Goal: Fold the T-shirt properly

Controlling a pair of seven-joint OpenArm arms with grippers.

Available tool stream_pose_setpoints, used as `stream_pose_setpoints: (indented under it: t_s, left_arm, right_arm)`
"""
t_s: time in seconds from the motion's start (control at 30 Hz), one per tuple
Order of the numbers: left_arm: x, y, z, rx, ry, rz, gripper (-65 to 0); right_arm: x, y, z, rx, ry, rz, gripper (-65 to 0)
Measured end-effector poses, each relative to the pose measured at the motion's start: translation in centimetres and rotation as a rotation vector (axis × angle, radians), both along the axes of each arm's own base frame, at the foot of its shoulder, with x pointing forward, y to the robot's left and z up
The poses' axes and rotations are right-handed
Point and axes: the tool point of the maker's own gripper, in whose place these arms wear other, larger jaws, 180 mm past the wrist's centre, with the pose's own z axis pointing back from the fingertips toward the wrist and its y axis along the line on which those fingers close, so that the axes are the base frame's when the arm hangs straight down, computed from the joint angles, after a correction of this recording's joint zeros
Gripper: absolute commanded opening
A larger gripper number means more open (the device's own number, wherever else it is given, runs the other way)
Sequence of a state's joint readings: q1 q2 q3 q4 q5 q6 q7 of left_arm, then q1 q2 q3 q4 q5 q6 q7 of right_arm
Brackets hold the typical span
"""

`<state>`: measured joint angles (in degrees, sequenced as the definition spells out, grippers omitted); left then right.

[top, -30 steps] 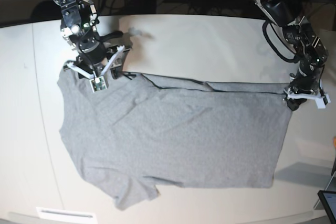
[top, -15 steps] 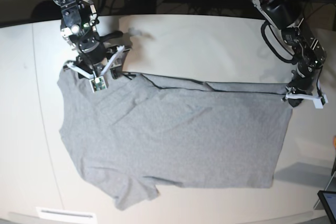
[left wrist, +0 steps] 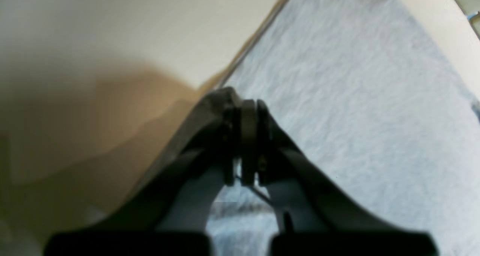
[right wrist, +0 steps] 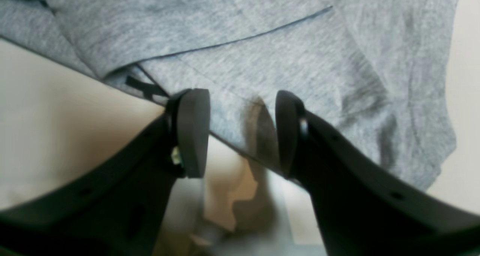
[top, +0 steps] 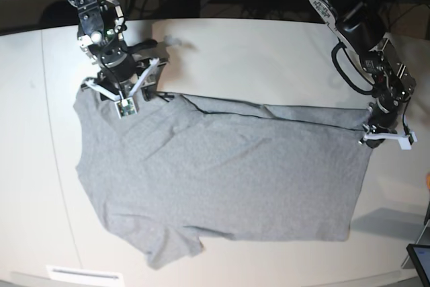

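**Both arms stationed at the far edge of the shirt, one corner pinched**

The T-shirt (top: 222, 173) lies spread, plain side up, across the white worktop (top: 269, 58), its far long edge already turned over in a narrow band that runs between the two arms. A sleeve points toward the near edge of the worktop.

Left gripper (top: 384, 136): you have it at the shirt's far corner on the base view's right. In the left wrist view its jaws are pressed together right at the fabric's edge, and cloth appears to be caught between them, though the close blur leaves the exact bite unclear. A corner hold of this kind gives control of the whole side seam when the cloth is lifted.

Right gripper (right wrist: 240, 132): its jaws stand spread, hovering well above the folded edge near the shoulder and sleeve, with nothing between them. A sliver of black shows under the turned-over band, likely the printed side.

Judged from this layout, your next step is to open the left jaws again and let go of the corner, while the right gripper stays open and still.
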<state>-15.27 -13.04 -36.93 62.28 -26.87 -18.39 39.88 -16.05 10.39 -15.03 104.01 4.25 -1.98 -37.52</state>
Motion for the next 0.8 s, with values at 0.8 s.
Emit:
stream_pose_setpoints:
  t_s: [0.8]
  left_arm:
    - [0.0,1.4,0.2,0.020,-0.058,0.087,-61.6]
  right_arm:
    - [-0.7,0.4,0.5,0.010,-0.005,0.009,-37.3]
